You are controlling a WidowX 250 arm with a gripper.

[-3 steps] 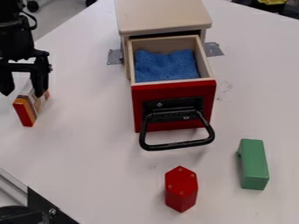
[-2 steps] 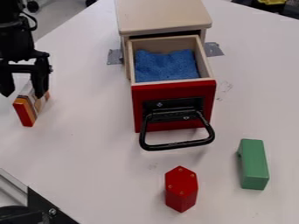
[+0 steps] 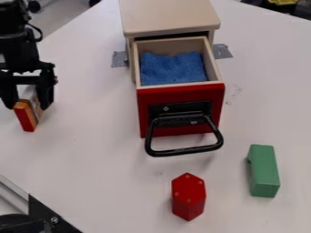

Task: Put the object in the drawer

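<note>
The black gripper (image 3: 27,107) is at the left edge, open, one finger on each side of a small box (image 3: 27,114) with a red and orange end. Whether the fingers touch the box I cannot tell. To the right, the drawer (image 3: 181,109) with a red front and black handle is pulled out of its wooden cabinet (image 3: 169,17). A blue cloth (image 3: 173,68) lies inside the drawer.
A red hexagonal block (image 3: 188,195) stands in front of the drawer handle. The green block (image 3: 263,171) is at the right on the white table (image 3: 103,159). A dark metal part (image 3: 52,216) fills the lower left corner.
The gripper has come down and slightly to the right, lower around the box. Drawer, cloth and blocks are unchanged.
</note>
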